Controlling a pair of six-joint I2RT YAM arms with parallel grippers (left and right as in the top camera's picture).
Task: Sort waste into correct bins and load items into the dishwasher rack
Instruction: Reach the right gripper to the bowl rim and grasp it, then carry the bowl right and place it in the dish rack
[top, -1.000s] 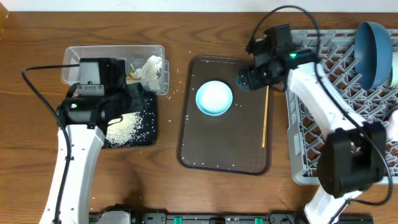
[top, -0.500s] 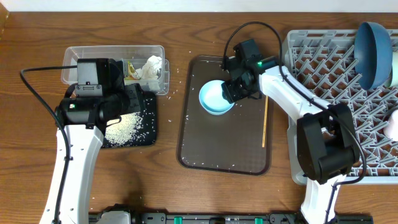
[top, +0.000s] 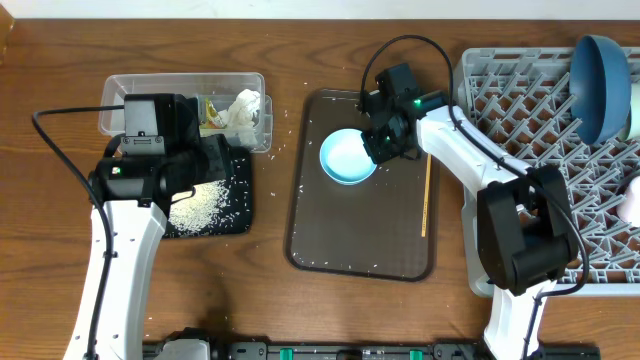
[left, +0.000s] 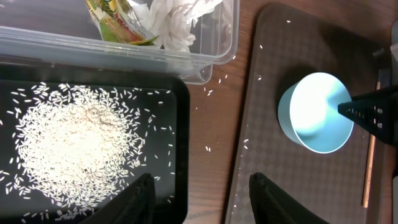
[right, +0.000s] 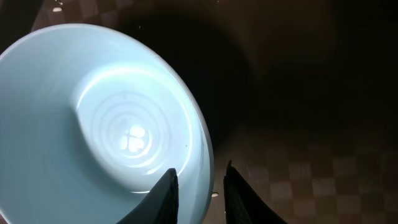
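Note:
A pale mint-white bowl (top: 346, 158) (left: 316, 112) (right: 93, 124) sits upright on the brown serving tray (top: 360, 240). My right gripper (top: 383, 143) (right: 199, 177) is closed narrowly over the bowl's right rim, one finger inside and one outside. A wooden chopstick (top: 427, 195) (left: 370, 155) lies on the tray to its right. My left gripper (left: 202, 180) hangs open and empty over the right edge of the black tray (top: 235, 215) (left: 180, 124), which holds a heap of rice (top: 200, 205) (left: 74, 143). The clear tub (top: 130, 95) (left: 62, 37) holds a napkin (top: 243, 108) (left: 180, 22) and a wrapper (top: 212, 115) (left: 115, 18).
The grey dishwasher rack (top: 520, 100) fills the right side, with the dark-blue bowl-plate (top: 600, 85) standing in its far corner and a pinkish-white cup (top: 630, 205) at its right edge. Stray rice grains dot the wood between the bins and the brown tray.
My right arm swung left from the brown tray's upper right to the bowl, and its jaws narrowed around the rim. The bowl shifted slightly. The left arm stayed still.

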